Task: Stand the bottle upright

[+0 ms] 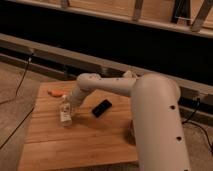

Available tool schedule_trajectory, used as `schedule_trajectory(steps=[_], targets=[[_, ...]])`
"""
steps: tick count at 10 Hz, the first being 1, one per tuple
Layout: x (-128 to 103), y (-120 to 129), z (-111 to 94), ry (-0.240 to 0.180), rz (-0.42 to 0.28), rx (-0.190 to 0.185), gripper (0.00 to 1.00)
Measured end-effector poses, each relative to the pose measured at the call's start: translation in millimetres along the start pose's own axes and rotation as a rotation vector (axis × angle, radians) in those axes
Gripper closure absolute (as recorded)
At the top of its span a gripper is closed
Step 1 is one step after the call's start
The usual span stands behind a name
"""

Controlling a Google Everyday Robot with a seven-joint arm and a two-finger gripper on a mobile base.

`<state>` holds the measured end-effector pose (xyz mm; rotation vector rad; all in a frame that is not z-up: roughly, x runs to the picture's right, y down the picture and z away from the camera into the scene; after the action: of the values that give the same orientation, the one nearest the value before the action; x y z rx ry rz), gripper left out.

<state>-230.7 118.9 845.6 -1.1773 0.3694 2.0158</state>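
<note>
Reaching in from the right foreground, the white arm (150, 115) bends at a rounded joint and runs left and down over the wooden table (85, 145). The gripper (69, 101) sits at its end, low over the table's left half. Its jaws are spread apart, not clamped on anything. Whether a finger touches the bottle's cap, I cannot tell; the wrist crowds that spot.

Gripper: over the left part of the table, held above the boards. Pale body, dark marks facing the camera.

Black slab (101, 108): flat on the boards, right of the gripper and apart from it, set at an angle, just below the line of the forearm.

Orange stick (56, 92): lying flat near the table's far left corner, behind the gripper, not touching it.

Surroundings: grey floor around the table. A dark cable (21, 75) trails down on the left. A long pale ledge (55, 56) runs behind the table, with dark wall above it.
</note>
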Motion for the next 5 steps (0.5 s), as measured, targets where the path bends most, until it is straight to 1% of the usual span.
schedule_trajectory(steps=[3,5], targets=[[0.1,7.6,3.4,0.014,-0.007,-0.014,0.35],[0.4,12.3,5.9,0.023,-0.016,-0.017,0.35]])
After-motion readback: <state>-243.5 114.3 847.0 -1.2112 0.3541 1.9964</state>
